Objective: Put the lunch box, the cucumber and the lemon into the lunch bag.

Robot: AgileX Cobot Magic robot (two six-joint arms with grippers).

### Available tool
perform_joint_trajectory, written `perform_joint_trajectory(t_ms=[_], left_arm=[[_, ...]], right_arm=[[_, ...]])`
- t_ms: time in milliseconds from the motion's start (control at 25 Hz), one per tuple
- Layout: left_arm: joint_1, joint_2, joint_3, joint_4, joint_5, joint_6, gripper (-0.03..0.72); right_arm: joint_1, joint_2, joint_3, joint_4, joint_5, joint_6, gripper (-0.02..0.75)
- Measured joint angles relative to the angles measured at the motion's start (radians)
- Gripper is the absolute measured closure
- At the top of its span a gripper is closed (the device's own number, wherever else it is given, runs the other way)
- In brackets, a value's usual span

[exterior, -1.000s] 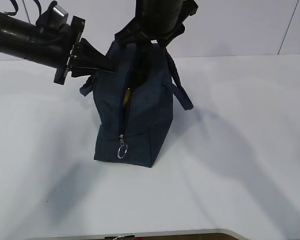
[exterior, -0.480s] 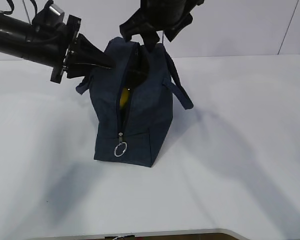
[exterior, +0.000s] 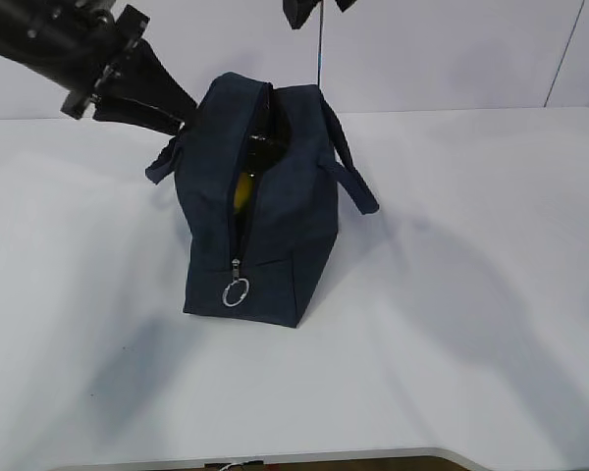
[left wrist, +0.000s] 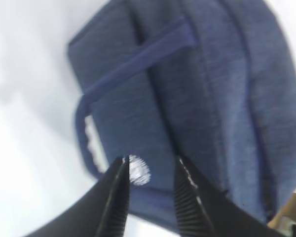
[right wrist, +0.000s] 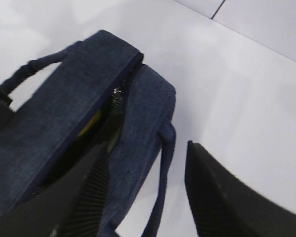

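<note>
The dark navy lunch bag [exterior: 275, 226] stands upright mid-table, its zipper open down to the silver ring pull [exterior: 237, 293]. Through the slit shows the yellow lemon [exterior: 241, 191], also glimpsed from above in the right wrist view as yellow in the bag's mouth [right wrist: 91, 122]. The cucumber and lunch box are hidden. My left gripper [exterior: 177, 106] hangs open just off the bag's upper left, nothing between its fingers; it faces the bag's side with the white logo [left wrist: 138, 170]. My right gripper [exterior: 319, 10] is open high above the bag's mouth, holding nothing.
The bag's two loop handles droop, one on the left [exterior: 163, 162] and one on the right [exterior: 358, 186]. The white table [exterior: 471, 275] surrounds the bag, with its front edge near the bottom of the exterior view. A white wall stands behind.
My left gripper has opened, let go of the bag's left side and drawn back up and left. My right gripper has risen out of the bag's mouth to the top of view.
</note>
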Motion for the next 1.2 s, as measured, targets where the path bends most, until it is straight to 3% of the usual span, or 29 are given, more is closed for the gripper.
perform_joint_trajectory(t_ms=[240, 680, 1200], left_arm=[[0.000, 0.000, -0.142, 0.231, 0.012, -0.133, 0.469], [-0.002, -0.146, -0.155, 0.516, 0.034, -0.231, 0.469], [-0.004, -0.398, -0.155, 0.568, 0.053, -0.246, 0.469]], right_arm=[[0.000, -0.049, 0.022, 0.025, 0.004, -0.010, 0.330], [0.000, -0.285, 0.303, 0.008, -0.021, -0.026, 0.330], [0.000, -0.767, 1.038, 0.003, -0.644, -0.035, 0.330]])
